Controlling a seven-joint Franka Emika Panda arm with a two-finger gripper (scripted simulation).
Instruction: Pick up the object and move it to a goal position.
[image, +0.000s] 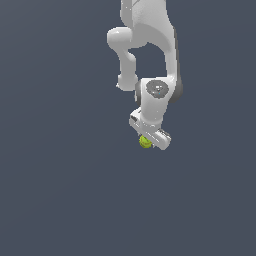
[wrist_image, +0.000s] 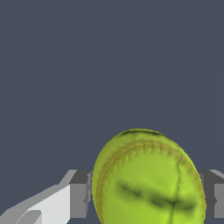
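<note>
gripper (image: 148, 139) clamped on the ball (wrist_image: 148, 179) — a finger (wrist_image: 78, 194) pressed against each side, ball tucked under the white hand.

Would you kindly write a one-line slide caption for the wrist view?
Wrist view: the yellow-green ball sits between the gripper fingers above a plain dark surface.

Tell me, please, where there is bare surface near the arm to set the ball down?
The dark surface is bare on every side of the arm: to the exterior view's left, right and below. The only crowded spot is under the gripper, where the ball sits between the fingers.
</note>
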